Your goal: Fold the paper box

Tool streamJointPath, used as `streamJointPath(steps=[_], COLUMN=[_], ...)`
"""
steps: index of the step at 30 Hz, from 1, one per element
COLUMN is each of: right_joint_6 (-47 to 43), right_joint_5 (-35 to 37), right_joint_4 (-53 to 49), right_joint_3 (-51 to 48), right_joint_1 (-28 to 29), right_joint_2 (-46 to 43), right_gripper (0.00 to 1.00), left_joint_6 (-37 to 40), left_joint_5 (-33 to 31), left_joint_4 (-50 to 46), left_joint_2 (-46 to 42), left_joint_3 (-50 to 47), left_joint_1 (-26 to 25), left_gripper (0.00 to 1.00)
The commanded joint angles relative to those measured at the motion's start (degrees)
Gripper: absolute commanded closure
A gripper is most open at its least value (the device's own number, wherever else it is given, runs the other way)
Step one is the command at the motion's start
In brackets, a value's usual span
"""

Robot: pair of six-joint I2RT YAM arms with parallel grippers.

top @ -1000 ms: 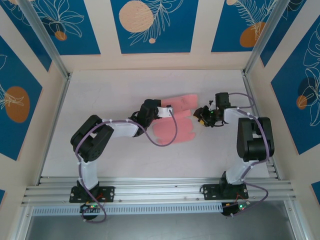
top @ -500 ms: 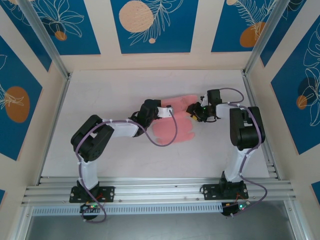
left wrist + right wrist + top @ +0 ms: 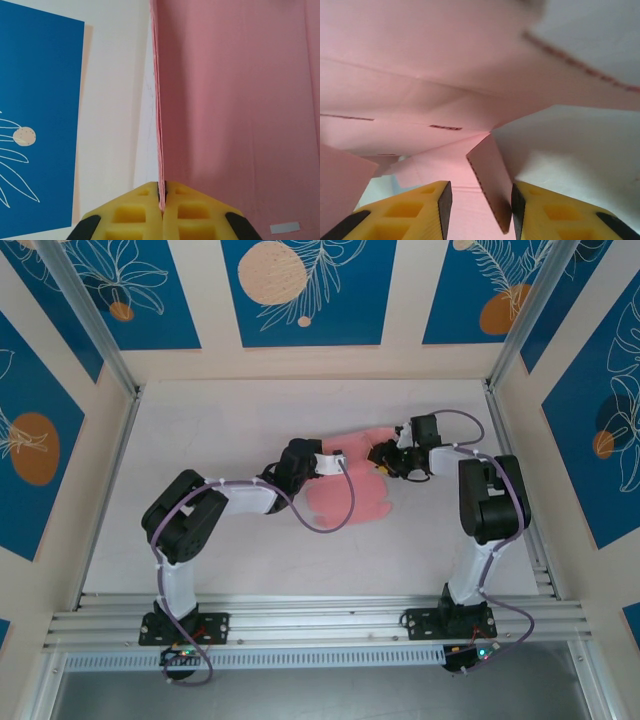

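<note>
The salmon-pink thin-card paper box (image 3: 352, 495), a tabbed cut-out partly lifted, lies mid-surface (image 3: 220, 420) between the arms, its long axis slanting from near left to far right. The left tool (image 3: 162, 201) is pinched tight on a raised edge. The right tool (image 3: 480, 194) stands apart, straddling a flap. Light, floppy, easily creased, I'd say: grip tabs and edges beside the scored lines.

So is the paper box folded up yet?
Not boxed: the paper box lies mostly spread; the left gripper pinches one edge, and a tab stands inside the open right gripper.
</note>
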Motion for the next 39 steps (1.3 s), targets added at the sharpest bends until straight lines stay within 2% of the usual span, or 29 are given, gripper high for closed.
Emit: streamJointPath(steps=[1, 11, 17, 23, 29, 39], right_joint_6=[-1.0, 1.2, 2.7, 2.3, -1.2, -4.7], right_joint_5=[-0.6, 0.6, 2.5, 2.3, 2.3, 0.5], right_joint_4=[0.0, 1.7, 1.2, 0.1, -3.7, -8.7], right_joint_3=[1.3, 2.8, 2.3, -0.2, -3.1, -3.0], right_joint_1=[0.5, 6.2, 6.4, 4.5, 1.6, -7.2], right_joint_2=[-1.6, 0.8, 3.0, 0.3, -7.3, -15.4], right_gripper=[0.61, 0.65, 0.65, 0.65, 0.64, 0.63], left_joint_6=[-1.2, -1.6, -1.7, -0.2, 1.1, 5.8], left_joint_5=[0.3, -0.4, -1.3, -2.1, -1.9, -1.4], left_joint_4=[0.9, 0.7, 0.9, 2.4, 4.5, 10.2], left_joint_2=[1.0, 1.5, 1.6, 2.1, 2.9, 4.5], left_joint_3=[0.5, 1.1, 1.1, 0.0, -0.5, -2.5], left_joint_1=[0.4, 0.3, 0.1, 0.2, 0.2, 0.2], left_gripper=[1.0, 1.0, 1.0, 1.0, 1.0, 1.0])
